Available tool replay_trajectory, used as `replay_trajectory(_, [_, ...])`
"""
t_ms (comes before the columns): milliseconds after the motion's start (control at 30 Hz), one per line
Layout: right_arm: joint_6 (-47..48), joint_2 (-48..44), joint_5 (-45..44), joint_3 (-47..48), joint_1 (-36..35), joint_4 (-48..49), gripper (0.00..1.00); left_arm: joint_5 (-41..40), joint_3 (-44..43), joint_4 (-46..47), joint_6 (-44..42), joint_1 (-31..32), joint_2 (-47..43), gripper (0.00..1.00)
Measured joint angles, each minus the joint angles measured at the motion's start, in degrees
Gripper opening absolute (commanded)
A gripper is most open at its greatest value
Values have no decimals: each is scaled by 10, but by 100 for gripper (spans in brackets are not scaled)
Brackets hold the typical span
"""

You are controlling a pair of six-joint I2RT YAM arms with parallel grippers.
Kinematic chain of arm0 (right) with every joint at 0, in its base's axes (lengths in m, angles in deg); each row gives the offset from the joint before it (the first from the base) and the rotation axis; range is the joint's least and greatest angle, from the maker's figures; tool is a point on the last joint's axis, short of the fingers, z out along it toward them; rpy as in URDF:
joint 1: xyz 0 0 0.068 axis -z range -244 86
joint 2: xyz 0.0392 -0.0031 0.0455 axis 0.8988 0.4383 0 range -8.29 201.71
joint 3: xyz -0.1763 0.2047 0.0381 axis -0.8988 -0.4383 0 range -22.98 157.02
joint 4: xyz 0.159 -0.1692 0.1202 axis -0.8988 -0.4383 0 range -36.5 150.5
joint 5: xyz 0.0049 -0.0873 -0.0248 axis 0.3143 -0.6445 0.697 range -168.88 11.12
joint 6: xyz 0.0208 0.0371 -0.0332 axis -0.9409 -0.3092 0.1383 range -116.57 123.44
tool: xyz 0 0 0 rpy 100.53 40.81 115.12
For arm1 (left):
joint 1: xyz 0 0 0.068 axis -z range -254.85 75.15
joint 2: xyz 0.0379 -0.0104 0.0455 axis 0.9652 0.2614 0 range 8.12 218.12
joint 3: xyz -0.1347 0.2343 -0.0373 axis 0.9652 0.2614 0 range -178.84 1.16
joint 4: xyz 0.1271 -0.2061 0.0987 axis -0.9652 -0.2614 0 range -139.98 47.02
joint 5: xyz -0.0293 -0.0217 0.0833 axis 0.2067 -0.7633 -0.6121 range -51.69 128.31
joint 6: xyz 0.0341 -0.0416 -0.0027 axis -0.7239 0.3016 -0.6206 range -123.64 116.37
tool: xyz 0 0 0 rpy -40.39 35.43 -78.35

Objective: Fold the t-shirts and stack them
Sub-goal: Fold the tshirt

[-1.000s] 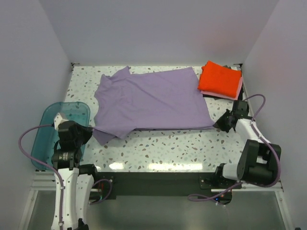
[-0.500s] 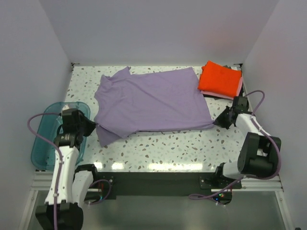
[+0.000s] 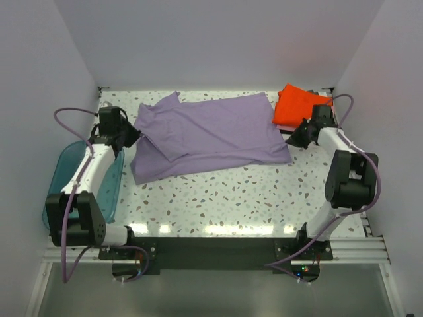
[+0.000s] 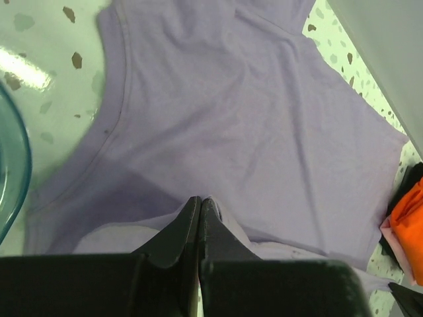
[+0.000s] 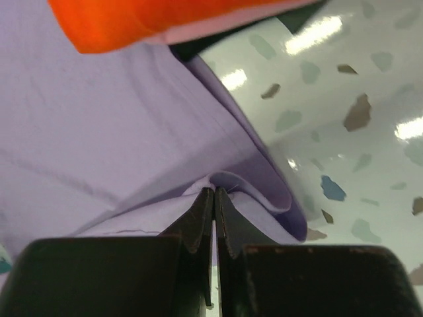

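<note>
The large lavender t-shirt (image 3: 211, 132) lies spread across the back of the table, its near hem lifted and doubled back over itself. My left gripper (image 3: 134, 137) is shut on the shirt's left edge, a fold of lavender cloth (image 4: 251, 119) rising over its tips (image 4: 200, 201). At the shirt's right edge, close beside the stack, my right gripper (image 3: 299, 137) is shut on a fold of the same cloth (image 5: 99, 119), pinched at its tips (image 5: 213, 191). A folded orange-red t-shirt (image 3: 301, 107) tops a stack with a thin pink one (image 5: 218, 23) and a dark one (image 5: 198, 46) beneath.
A teal translucent tub (image 3: 59, 191) hangs off the table's left side, under my left arm; its rim (image 4: 10, 172) shows in the left wrist view. Speckled white tabletop (image 3: 238, 198) stretches in front of the shirt. White walls close in the back and sides.
Both grippers have moved from the near side toward the back, carrying the lavender shirt's near edge up and over the body. The right gripper now sits next to the orange-red stack.
</note>
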Motion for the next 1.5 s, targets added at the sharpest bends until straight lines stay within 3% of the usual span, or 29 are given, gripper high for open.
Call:
replay_trajectory(667, [17, 140, -14, 173, -25, -20, 0, -35, -204, 11, -23, 9, 233, 0])
replay_trajectory(800, [35, 160, -22, 205, -37, -37, 13, -35, -206, 10, -27, 9, 259, 0])
replay_trajectory(833, [39, 165, -26, 211, -40, -38, 22, -35, -208, 9, -29, 9, 264, 5])
replay_trajectory(867, [44, 168, -29, 214, -43, -40, 27, -35, -210, 9, -31, 9, 269, 18])
replay_trajectory(900, [47, 169, -31, 215, -45, -42, 32, -35, -214, 9, -35, 9, 273, 24])
replay_trajectory(933, [51, 169, -32, 215, -47, -47, 44, -35, -217, 8, -36, 9, 276, 33])
replay_trajectory(967, [52, 169, -34, 215, -48, -52, 49, -35, -220, 7, -41, 9, 278, 51])
replay_trajectory(1067, [62, 169, -49, 215, -49, -62, 64, -39, -223, 2, -47, 9, 274, 69])
replay_trajectory(1167, [67, 159, -67, 210, -50, -75, 66, -66, -215, -16, -39, 11, 254, 86])
replay_trajectory(1300, [66, 97, -89, 164, -51, -83, 65, -141, -147, -57, -2, 30, 167, 86])
replay_trajectory(1400, [65, 21, -99, 108, -51, -75, 59, -196, -70, -82, 38, 68, 77, 74])
replay_trajectory(1500, [59, -52, -106, 33, -51, -59, 56, -234, 2, -94, 80, 115, 5, 71])
